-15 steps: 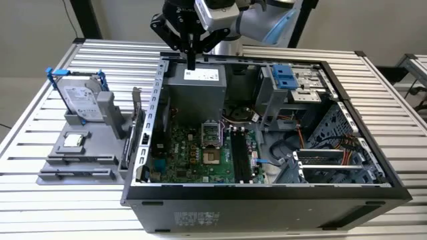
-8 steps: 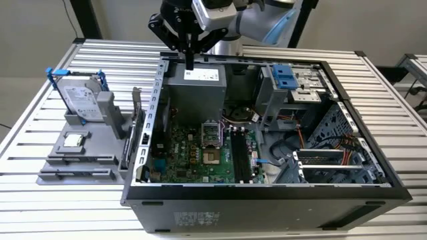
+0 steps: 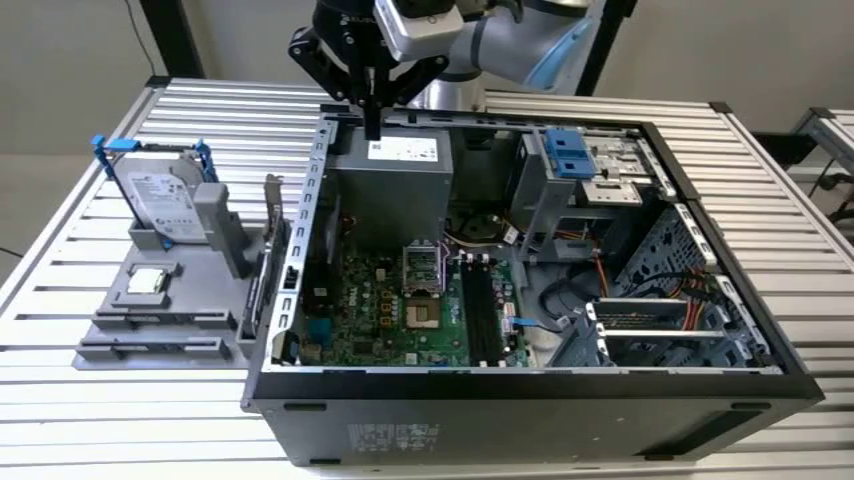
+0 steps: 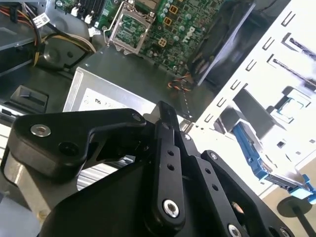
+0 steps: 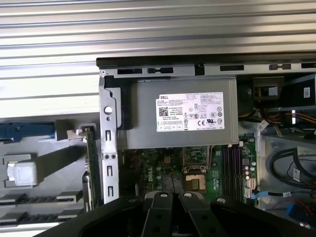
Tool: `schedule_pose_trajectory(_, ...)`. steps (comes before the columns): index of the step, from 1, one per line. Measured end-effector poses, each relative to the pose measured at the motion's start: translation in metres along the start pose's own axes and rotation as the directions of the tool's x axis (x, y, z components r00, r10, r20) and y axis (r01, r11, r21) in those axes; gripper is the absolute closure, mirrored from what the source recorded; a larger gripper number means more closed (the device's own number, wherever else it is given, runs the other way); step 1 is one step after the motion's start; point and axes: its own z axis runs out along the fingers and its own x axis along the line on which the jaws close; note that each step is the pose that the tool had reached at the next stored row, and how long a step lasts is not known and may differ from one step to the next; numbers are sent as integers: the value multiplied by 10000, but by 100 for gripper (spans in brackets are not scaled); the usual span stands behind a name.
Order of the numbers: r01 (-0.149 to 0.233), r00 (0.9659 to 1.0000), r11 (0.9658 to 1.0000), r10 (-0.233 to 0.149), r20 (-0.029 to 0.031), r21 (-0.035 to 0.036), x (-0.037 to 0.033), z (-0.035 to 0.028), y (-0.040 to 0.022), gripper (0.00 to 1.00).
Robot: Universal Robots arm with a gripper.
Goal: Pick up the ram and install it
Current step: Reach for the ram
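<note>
**Empty hand over the power supply, ram in its holder outside the case**

The hand (image 3: 374,122) hangs above the far edge of the grey power supply (image 3: 387,175), near the far corner of the open computer case (image 3: 534,395) on the exterior view's left. Its fingers are clenched together into one narrow tip and grasp nothing.

The ram (image 3: 268,268) sits in the long low holders at the near end of the grey fixture (image 3: 147,335), on the slatted worktop (image 3: 80,420). In the first wrist view an expansion card shows edge-on as a thin greenish strip (image 5: 89,163), just beside the case's perforated metal side wall (image 3: 315,200). That wall stands between the ram and the motherboard (image 3: 380,305).

Inside the case, the black memory slots (image 3: 481,310) lie to the exterior view's right of the open processor socket (image 3: 422,272). Orange and black cables (image 3: 601,275) and the drive cage (image 3: 587,165) crowd the space beyond them.

On the fixture, a silver hard drive in a blue bracket (image 3: 160,195) stands upright at the far end. The small square processor chip (image 3: 147,282) lies flat nearer.
</note>
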Motion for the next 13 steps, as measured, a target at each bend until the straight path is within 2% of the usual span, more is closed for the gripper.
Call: schedule_pose_trajectory(13,0,10000,10000,0,0,0,187,-4,-21,100)
